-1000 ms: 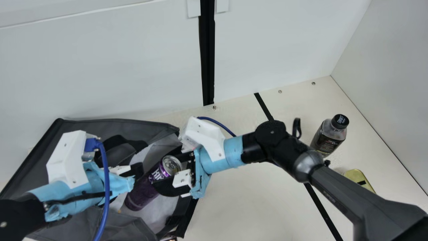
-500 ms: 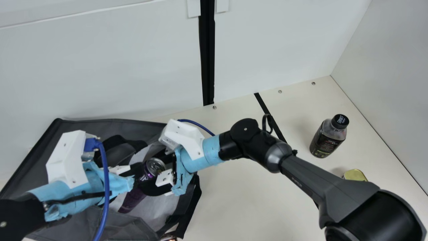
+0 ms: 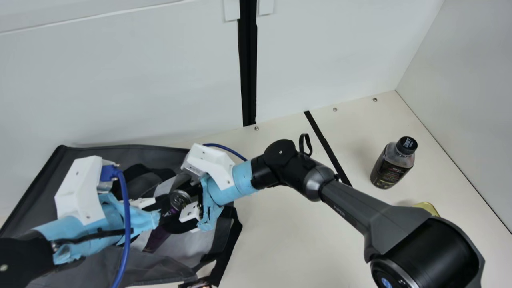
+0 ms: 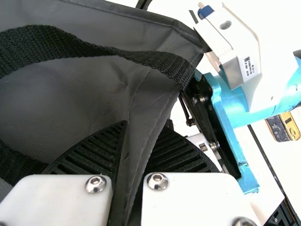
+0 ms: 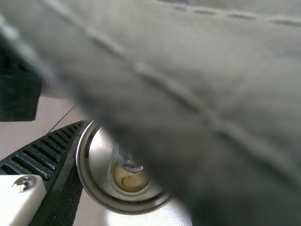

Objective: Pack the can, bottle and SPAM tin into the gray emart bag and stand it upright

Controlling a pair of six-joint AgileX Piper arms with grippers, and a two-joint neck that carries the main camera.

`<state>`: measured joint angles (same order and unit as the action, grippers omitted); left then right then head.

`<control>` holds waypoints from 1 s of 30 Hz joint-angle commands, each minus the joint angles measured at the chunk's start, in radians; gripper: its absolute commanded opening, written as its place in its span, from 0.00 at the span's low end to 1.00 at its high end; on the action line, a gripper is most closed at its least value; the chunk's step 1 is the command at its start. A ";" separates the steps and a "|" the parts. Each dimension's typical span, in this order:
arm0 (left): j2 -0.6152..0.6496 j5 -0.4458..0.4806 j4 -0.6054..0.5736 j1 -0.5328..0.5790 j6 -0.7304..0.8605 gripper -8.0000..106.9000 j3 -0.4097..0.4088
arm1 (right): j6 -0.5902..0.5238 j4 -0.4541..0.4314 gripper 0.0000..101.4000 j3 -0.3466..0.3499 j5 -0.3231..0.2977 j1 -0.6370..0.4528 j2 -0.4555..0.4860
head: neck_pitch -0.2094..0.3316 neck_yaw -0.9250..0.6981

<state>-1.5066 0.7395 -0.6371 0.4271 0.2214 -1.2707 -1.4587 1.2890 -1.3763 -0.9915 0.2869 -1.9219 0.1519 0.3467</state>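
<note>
The gray bag (image 3: 100,154) lies at the left with its mouth facing right. My left gripper (image 3: 157,206) is at its mouth; in the left wrist view, that gripper (image 4: 145,141) pinches a fold of bag fabric (image 4: 141,113). Inside the mouth, my right gripper (image 3: 171,212) holds the purple can (image 3: 158,238), tilted, silver top outward. The right wrist view has the can (image 5: 120,176) against one finger of the right gripper (image 5: 134,160), bag fabric hiding the other. The bottle (image 3: 392,164) stands at the right. The SPAM tin (image 3: 428,207) is partly behind my right arm.
White walls (image 3: 328,52) rise behind and at the right of the table (image 3: 288,236). My right forearm (image 3: 356,208) crosses above the table's middle. A black strip (image 3: 326,146) runs over the tabletop between the bag and the bottle.
My right gripper has moved left and deeper into the bag's mouth with the can. The bag's rim and lower flap have shifted a little. My left arm has stayed nearly still.
</note>
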 commanded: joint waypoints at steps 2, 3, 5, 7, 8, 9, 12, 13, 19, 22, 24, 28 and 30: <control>0.000 0.000 0.000 0.000 0.000 0.00 0.000 | 0.001 -0.005 0.26 -0.001 0.003 0.001 -0.001 | 0.023 0.002; 0.000 0.000 0.000 0.000 0.000 0.00 0.000 | 0.002 -0.006 0.30 -0.002 0.003 0.001 -0.002 | 0.023 0.002; 0.000 0.000 0.000 0.000 0.000 0.00 0.000 | 0.004 -0.008 0.36 -0.003 0.003 0.001 -0.002 | 0.023 0.002; 0.000 0.000 0.000 0.000 0.000 0.00 0.000 | 0.006 -0.009 0.43 -0.004 0.003 0.000 -0.002 | 0.023 0.002; 0.000 0.000 0.000 0.000 0.000 0.00 0.000 | 0.007 -0.010 0.46 -0.004 0.002 0.000 -0.001 | 0.023 0.002; 0.000 0.000 0.000 0.000 0.000 0.00 0.000 | 0.008 -0.011 0.49 -0.004 0.002 -0.001 -0.001 | 0.023 0.002; 0.000 0.000 0.000 0.000 0.000 0.00 0.000 | 0.011 -0.012 0.59 -0.004 0.000 -0.002 0.002 | 0.023 0.002; 0.000 0.000 0.000 0.000 0.000 0.00 0.000 | 0.011 -0.012 0.63 -0.004 -0.002 -0.003 0.003 | 0.023 0.002; 0.000 0.000 0.000 0.000 0.000 0.00 0.000 | 0.015 -0.016 0.82 0.003 -0.013 -0.010 0.012 | 0.023 0.002; 0.000 0.000 0.000 0.000 0.000 0.00 0.000 | 0.019 -0.017 0.92 0.006 -0.023 -0.017 0.019 | 0.023 0.002; 0.000 0.000 0.000 0.000 0.000 0.00 0.000 | 0.022 -0.019 0.94 0.008 -0.031 -0.023 0.025 | 0.023 0.002; 0.000 0.000 0.000 0.000 0.000 0.00 0.000 | 0.028 -0.026 0.94 0.009 -0.048 -0.035 0.039 | 0.023 0.002; 0.000 0.000 0.000 0.000 0.000 0.00 0.000 | 0.031 -0.034 0.94 0.009 -0.057 -0.043 0.049 | 0.023 0.002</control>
<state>-1.5066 0.7395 -0.6371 0.4271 0.2214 -1.2707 -1.4280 1.2605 -1.3683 -1.0444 0.2465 -1.8760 0.1519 0.3482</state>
